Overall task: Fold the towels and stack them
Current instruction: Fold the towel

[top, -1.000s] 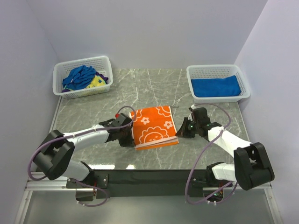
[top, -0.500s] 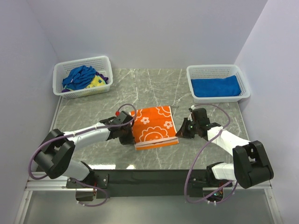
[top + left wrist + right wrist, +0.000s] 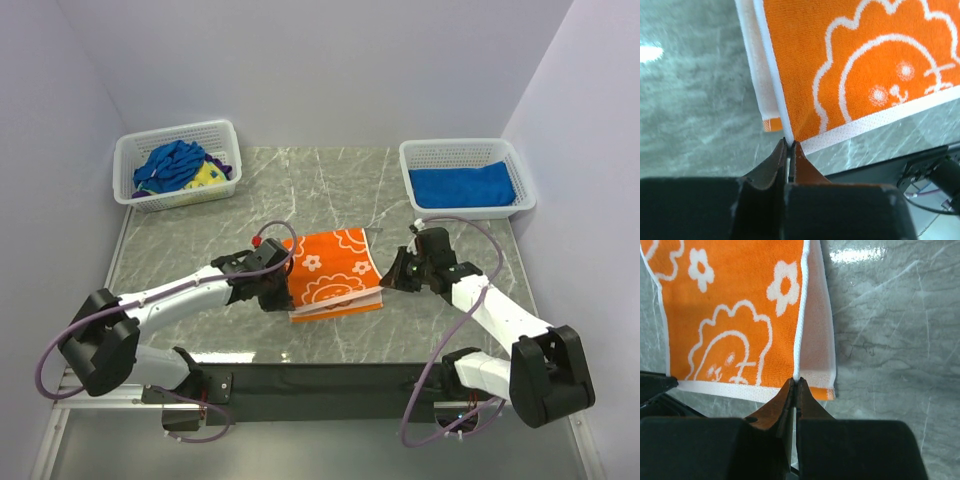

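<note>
An orange towel (image 3: pixel 332 270) with white flower outlines lies folded in the middle of the marble table, its top layer lifted at the near corners. My left gripper (image 3: pixel 277 297) is shut on the towel's near left corner (image 3: pixel 790 136). Across from it, my right gripper (image 3: pixel 390 282) is shut on the near right corner (image 3: pixel 796 375). Below the lifted layer a white underside and an orange edge (image 3: pixel 820 390) show. A folded royal blue towel (image 3: pixel 463 186) lies in the right basket. Crumpled blue (image 3: pixel 172 163) and yellow (image 3: pixel 207 176) towels fill the left basket.
A white mesh basket (image 3: pixel 136 193) stands at the back left and another (image 3: pixel 524 195) at the back right. The black front rail (image 3: pixel 320 378) runs along the table's near edge. Purple cables loop off both arms.
Both grippers have risen slightly and moved away from the near edge, lifting the orange towel's near corners. The left arm's elbow has swung out to the left.
</note>
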`<state>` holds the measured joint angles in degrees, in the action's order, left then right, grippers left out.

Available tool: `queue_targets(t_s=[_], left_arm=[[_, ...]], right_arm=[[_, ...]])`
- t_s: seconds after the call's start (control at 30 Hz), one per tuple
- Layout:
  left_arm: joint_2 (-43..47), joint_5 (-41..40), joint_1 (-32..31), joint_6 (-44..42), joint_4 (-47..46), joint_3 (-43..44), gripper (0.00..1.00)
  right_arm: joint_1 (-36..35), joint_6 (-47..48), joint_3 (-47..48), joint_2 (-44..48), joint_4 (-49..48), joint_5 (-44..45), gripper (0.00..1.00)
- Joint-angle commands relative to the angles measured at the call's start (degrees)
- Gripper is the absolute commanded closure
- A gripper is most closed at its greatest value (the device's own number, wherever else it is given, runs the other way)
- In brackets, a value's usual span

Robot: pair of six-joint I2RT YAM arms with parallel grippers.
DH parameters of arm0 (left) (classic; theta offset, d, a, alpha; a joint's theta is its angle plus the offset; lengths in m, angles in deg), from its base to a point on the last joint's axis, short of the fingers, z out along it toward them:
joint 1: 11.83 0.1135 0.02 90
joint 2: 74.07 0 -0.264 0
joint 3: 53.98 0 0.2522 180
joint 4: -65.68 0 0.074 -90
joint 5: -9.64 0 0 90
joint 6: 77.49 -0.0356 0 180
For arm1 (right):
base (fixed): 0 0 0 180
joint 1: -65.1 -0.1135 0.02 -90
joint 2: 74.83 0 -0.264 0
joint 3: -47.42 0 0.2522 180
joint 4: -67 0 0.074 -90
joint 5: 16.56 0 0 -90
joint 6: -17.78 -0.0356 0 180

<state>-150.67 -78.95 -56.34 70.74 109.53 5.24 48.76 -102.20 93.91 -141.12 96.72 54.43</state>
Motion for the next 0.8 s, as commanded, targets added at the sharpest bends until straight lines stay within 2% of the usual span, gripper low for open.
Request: queue_targets(t_s=[0.0,0.43,0.77], left_arm=[[1.72,-1.23,-1.19,1.79,1.99,-0.01,0.99],[-6.98,-0.80,-1.37,0.12,-2.05,-3.44,0.99],[-8.13,-1.23,-1.28,0.21,-1.79,-3.88,0.99]], right_arm=[[0.34,0.89,0.85,2.38,1.87,0.99,1.00],[0.43,-0.87,-6.62,-2.09,-4.54,0.11,1.00],[0.34,-1.05,-6.98,-1.57,-4.10,-0.51,0.99]])
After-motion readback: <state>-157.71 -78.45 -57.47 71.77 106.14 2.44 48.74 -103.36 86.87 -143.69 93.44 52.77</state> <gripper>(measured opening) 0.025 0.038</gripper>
